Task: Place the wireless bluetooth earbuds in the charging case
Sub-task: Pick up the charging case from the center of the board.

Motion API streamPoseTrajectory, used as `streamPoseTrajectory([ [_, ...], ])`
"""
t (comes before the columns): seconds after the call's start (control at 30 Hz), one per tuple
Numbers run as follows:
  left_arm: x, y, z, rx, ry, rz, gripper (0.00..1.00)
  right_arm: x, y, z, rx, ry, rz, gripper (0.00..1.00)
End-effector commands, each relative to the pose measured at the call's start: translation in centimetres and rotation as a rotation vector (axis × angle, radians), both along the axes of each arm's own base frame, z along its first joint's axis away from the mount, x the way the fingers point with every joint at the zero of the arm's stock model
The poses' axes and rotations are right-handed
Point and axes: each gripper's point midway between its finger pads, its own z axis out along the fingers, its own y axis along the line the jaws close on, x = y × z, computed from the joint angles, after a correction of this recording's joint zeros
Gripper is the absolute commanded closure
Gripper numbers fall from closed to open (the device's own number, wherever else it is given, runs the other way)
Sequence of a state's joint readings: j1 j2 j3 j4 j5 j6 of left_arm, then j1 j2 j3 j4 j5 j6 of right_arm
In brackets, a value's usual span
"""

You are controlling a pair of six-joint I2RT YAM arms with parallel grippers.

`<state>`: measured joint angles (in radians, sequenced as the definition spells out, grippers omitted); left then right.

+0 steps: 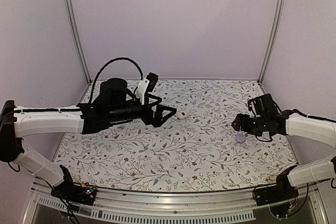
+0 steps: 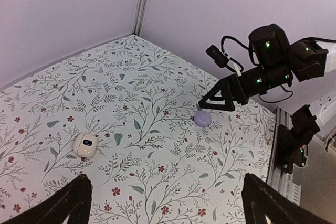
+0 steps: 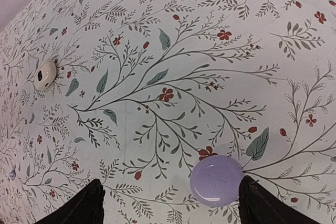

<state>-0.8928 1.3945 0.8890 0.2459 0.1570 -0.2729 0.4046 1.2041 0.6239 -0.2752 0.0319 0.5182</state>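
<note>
A white rounded case [image 1: 181, 115] lies shut on the floral cloth at mid-table. It also shows in the left wrist view [image 2: 85, 145] and the right wrist view [image 3: 45, 73]. A purple rounded case [image 1: 240, 138] lies shut at the right, also seen from the left wrist [image 2: 202, 118]. My left gripper [image 1: 168, 114] is open and empty, just left of the white case [image 2: 170, 211]. My right gripper [image 1: 238, 125] is open, low over the purple case [image 3: 216, 180], which lies between its jaws by the right finger [image 3: 170, 211]. No earbud shows clearly; a tiny pale speck [image 3: 11, 173] lies on the cloth.
The floral cloth [image 1: 173, 150] covers the table inside pale walls with metal corner posts [image 1: 73, 30]. The table's front rail [image 1: 173, 203] runs along the near edge. The right arm's base [image 2: 296, 140] stands at the table's edge.
</note>
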Motion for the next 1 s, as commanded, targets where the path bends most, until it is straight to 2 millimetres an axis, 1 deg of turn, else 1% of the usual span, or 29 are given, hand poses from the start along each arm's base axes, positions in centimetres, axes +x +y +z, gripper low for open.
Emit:
streamPoseTrajectory([
  [0.0, 0.5, -0.2, 1.1, -0.021, -0.027, -0.002, 0.00, -1.1, -3.0, -1.8, -0.086, 0.069, -0.146, 0.15],
  [0.1, 0.5, -0.1, 1.0, -0.021, -0.025, -0.001, 0.01, -1.1, -3.7, -2.6, -0.116, 0.089, -0.186, 0.21],
  [0.2, 0.4, 0.0, 0.9, -0.019, -0.024, -0.001, 0.01, -1.0, -3.5, -3.3, -0.110, 0.096, -0.186, 0.22],
  [0.4, 0.2, 0.6, 1.2, -0.016, -0.035, 0.012, 0.00, -1.2, -3.5, -5.6, -0.126, 0.142, -0.184, 0.26],
  [0.57, 0.1, 0.8, 0.9, -0.016, -0.033, 0.015, 0.00, -1.5, -3.4, -7.1, -0.135, 0.173, -0.173, 0.30],
  [0.63, 0.1, 0.9, 0.6, -0.011, -0.031, 0.014, 0.00, -1.5, -3.3, -7.5, -0.140, 0.179, -0.166, 0.31],
  [0.77, 0.1, 0.9, 0.4, -0.007, -0.029, 0.016, 0.00, -1.3, -2.6, -7.8, -0.133, 0.184, -0.127, 0.39],
  [0.87, 0.1, 0.9, 0.5, -0.006, -0.030, 0.016, 0.00, -1.5, -2.3, -8.3, -0.151, 0.197, -0.104, 0.42],
  [0.97, 0.2, 1.0, 0.4, -0.002, -0.031, 0.020, 0.00, -1.4, -1.9, -8.3, -0.149, 0.196, -0.087, 0.48],
])
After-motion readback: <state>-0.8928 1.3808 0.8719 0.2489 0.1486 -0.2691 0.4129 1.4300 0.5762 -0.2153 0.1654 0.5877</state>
